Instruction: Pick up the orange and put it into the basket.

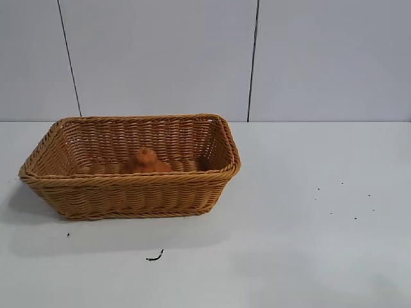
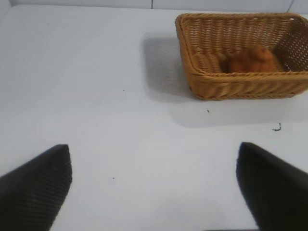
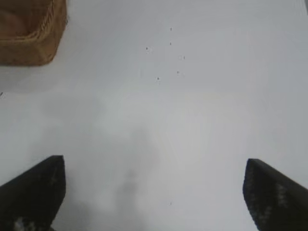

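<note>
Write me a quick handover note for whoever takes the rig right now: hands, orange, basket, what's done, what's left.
Left hand: open, empty, over bare table, short of the basket.
Right hand: open, empty, over bare table; a corner of the basket shows off to one side in its wrist view.
Orange: lying inside the basket, on its floor, knobby top up.
Done: orange is in the basket, released.
Left: nothing on the task itself; park the arms if they aren't already.

Tan woven wicker basket [image 1: 131, 192] with braided rim holds a matt, rough-skinned orange [image 1: 146, 161]; the white bench [image 1: 308, 256] looks smooth, matt, with dark specks.
</note>
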